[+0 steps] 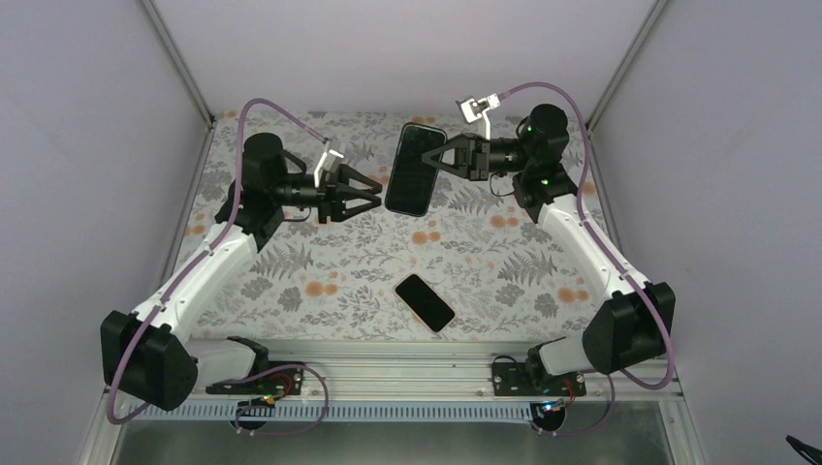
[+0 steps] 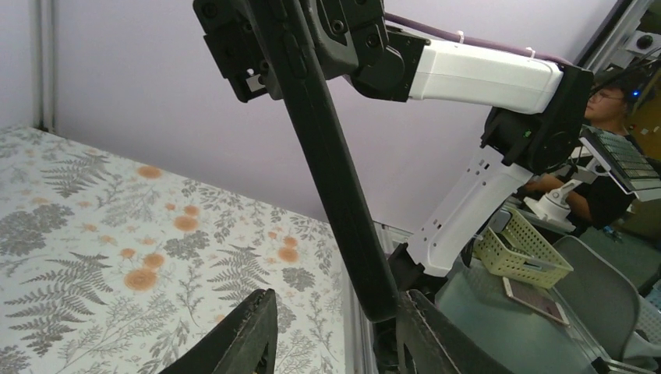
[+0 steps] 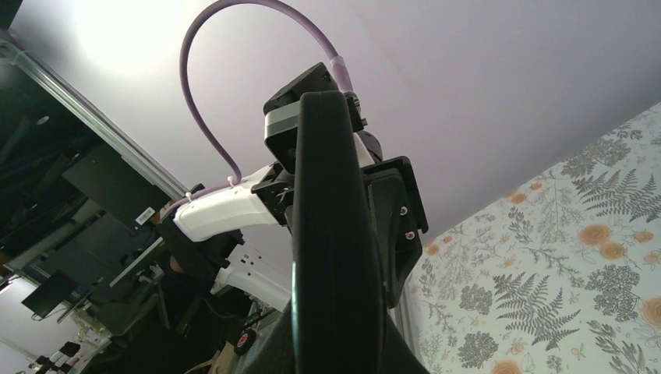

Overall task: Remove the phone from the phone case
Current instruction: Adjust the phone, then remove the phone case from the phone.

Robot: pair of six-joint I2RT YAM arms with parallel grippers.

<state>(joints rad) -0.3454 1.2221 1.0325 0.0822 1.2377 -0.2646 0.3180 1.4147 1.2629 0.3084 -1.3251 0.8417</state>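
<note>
The cased phone (image 1: 415, 170) is held aloft at the table's (image 1: 291, 262) 12 o'clock, clamped fast at its 3 o'clock edge by the right gripper (image 1: 448, 155); the left gripper (image 1: 378, 193), jaws part-spread and holding nothing, is set at 9 o'clock; only the case lip should be pinched, then peeled away.

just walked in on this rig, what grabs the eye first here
A black phone-shaped slab held in the air by the right hand, above the floral table's far side. The left hand stands open at its left edge, and a second dark phone lies flat near the front middle.
</note>
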